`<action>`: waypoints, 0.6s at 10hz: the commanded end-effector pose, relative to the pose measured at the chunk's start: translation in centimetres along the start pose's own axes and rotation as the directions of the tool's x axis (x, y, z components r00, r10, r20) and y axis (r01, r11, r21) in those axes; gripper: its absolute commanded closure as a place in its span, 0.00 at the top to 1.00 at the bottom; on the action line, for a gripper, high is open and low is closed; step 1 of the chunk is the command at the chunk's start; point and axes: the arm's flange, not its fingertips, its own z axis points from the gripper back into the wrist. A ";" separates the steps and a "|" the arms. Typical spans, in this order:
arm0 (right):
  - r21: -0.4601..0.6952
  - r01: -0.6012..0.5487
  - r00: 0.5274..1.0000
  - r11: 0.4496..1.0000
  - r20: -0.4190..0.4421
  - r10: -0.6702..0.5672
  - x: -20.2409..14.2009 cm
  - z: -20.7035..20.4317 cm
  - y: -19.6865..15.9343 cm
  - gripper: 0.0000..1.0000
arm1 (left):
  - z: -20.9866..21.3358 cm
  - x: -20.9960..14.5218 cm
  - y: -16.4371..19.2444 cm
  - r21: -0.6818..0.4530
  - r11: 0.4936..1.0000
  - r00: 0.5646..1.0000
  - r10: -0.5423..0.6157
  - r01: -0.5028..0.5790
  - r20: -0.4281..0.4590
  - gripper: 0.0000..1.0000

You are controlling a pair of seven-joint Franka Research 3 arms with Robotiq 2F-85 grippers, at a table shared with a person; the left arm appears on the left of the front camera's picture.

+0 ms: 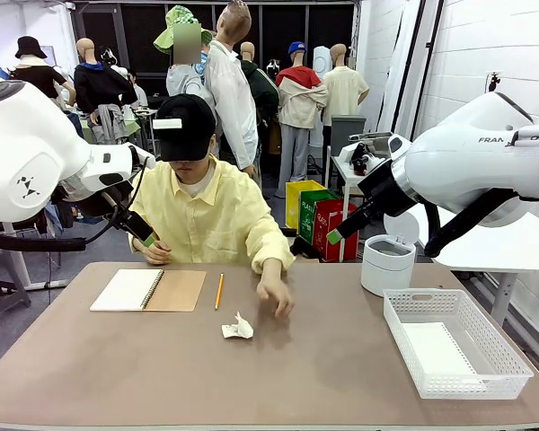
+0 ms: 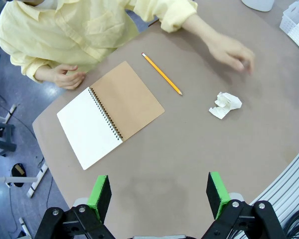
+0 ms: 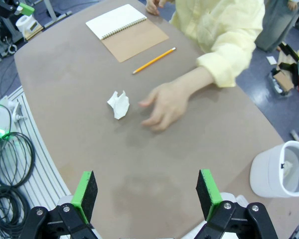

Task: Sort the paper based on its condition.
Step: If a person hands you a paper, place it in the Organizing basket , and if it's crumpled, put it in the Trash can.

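Above the table, both grippers hang wide open, empty; on it lies crumpled paper, apparently one sheet.

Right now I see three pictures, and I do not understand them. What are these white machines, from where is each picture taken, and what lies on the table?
The machines are two robot arms. The front view looks across the table at a person. The other two come from wrist cameras: the left gripper and right gripper stand open, holding nothing. On the table lie an open notebook, a pencil, crumpled paper, a white basket holding a flat sheet, and a round white bin. The person's hand hovers near the crumpled paper.
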 end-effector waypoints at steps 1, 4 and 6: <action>0.000 0.001 1.000 1.000 -0.002 -0.001 0.0 -0.1 0.0 1.00 | 0.1 0.0 0.1 0.001 1.000 1.000 0.000 0.000 0.001 1.00; 0.000 0.001 1.000 1.000 -0.002 -0.001 0.0 -0.1 0.0 1.00 | 0.1 0.0 0.1 0.001 1.000 1.000 0.000 0.000 0.001 1.00; 0.000 0.001 1.000 1.000 -0.002 -0.001 0.0 -0.1 0.0 1.00 | 0.1 0.0 0.1 0.001 1.000 1.000 0.000 0.000 0.001 1.00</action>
